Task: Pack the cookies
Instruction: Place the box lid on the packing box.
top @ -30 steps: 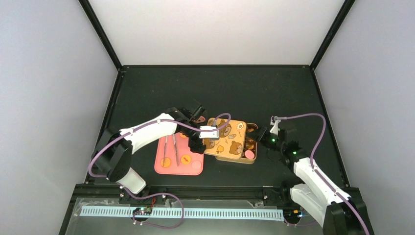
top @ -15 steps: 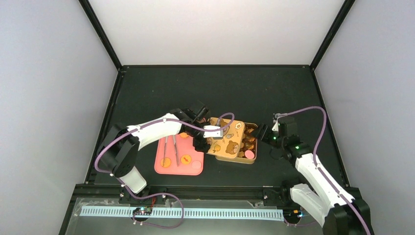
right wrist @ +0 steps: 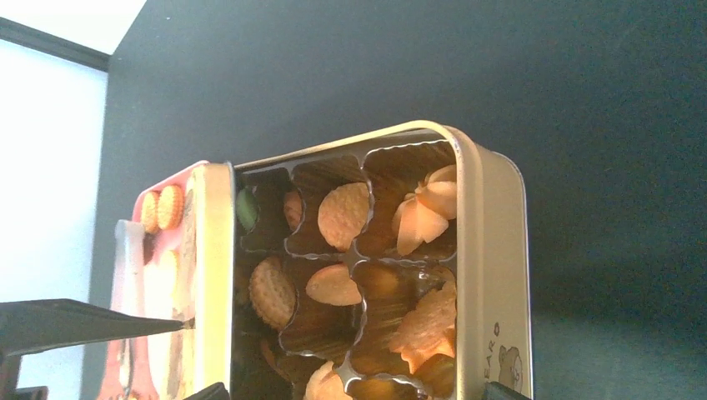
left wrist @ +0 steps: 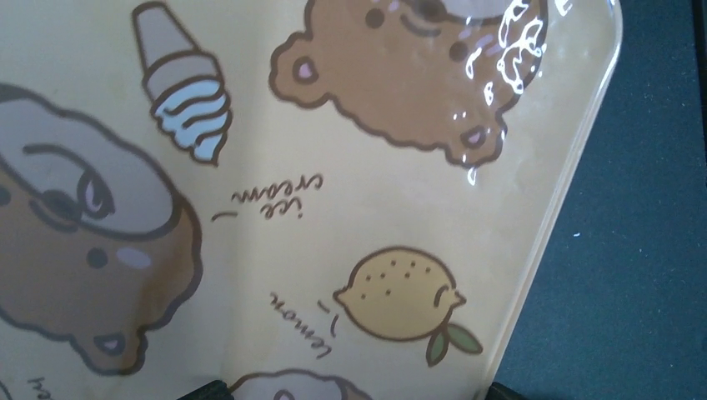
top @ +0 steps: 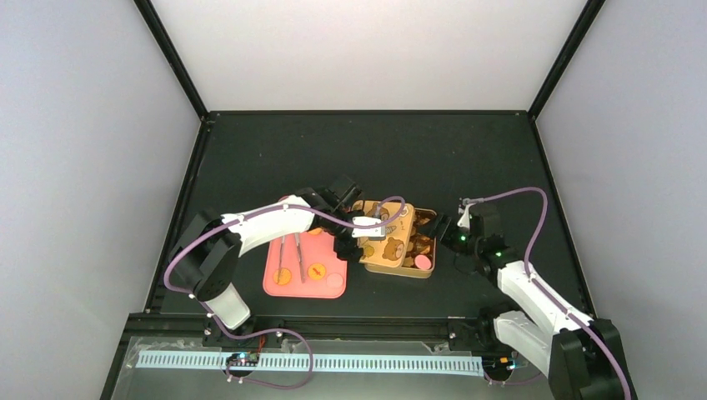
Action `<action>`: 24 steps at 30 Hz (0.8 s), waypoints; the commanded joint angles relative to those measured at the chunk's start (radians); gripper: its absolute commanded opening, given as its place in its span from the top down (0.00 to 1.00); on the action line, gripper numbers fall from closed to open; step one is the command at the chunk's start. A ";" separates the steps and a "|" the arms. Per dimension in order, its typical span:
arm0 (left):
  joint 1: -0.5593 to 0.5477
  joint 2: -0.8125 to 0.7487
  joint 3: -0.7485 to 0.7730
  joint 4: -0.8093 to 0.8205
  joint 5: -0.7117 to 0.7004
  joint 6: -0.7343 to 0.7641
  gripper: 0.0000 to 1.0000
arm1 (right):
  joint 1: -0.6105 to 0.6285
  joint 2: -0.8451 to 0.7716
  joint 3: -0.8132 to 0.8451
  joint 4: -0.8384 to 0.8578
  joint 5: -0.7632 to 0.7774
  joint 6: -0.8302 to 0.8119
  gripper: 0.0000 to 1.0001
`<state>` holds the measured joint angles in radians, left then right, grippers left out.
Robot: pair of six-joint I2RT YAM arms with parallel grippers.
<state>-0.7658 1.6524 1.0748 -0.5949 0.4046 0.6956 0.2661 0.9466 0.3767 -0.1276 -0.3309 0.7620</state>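
Observation:
The cookies [right wrist: 343,215], mostly orange-golden rounds, lie in the compartments of a gold tin [right wrist: 492,250]. More cookies [top: 318,271] rest on a pink tray [top: 304,289]. A cream lid [top: 388,242] printed with bears covers the tin's left part. It fills the left wrist view as the lid [left wrist: 333,208]. My left gripper [top: 348,242] hangs open right over the lid, its fingertips far apart at the left gripper [left wrist: 352,390]. I cannot tell whether it touches the lid. My right gripper [top: 443,229] stands open at the tin's right side; in its wrist view the right gripper [right wrist: 354,390] holds nothing.
Metal tongs [top: 292,250] lie on the pink tray, left of the tin. A pale pink cookie [top: 423,262] sits in the tin's near right corner. Black table surface [top: 375,158] stretches behind the tin, with walls at the sides.
My left gripper has moved to the right, but the lid covers no more of the tin. My right gripper's jaws have opened wide beside the tin.

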 commanded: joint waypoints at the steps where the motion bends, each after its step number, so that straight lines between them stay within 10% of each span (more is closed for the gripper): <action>1: -0.013 0.001 0.038 0.040 -0.001 -0.006 0.20 | 0.031 0.003 -0.048 0.161 -0.074 0.108 0.20; 24: -0.101 -0.044 -0.023 0.067 -0.088 0.107 0.23 | 0.182 -0.060 -0.053 0.289 0.037 0.254 0.16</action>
<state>-0.8391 1.6268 1.0702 -0.5465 0.3325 0.7486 0.4377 0.9730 0.3267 0.0250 -0.2745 0.9455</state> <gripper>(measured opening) 0.770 0.830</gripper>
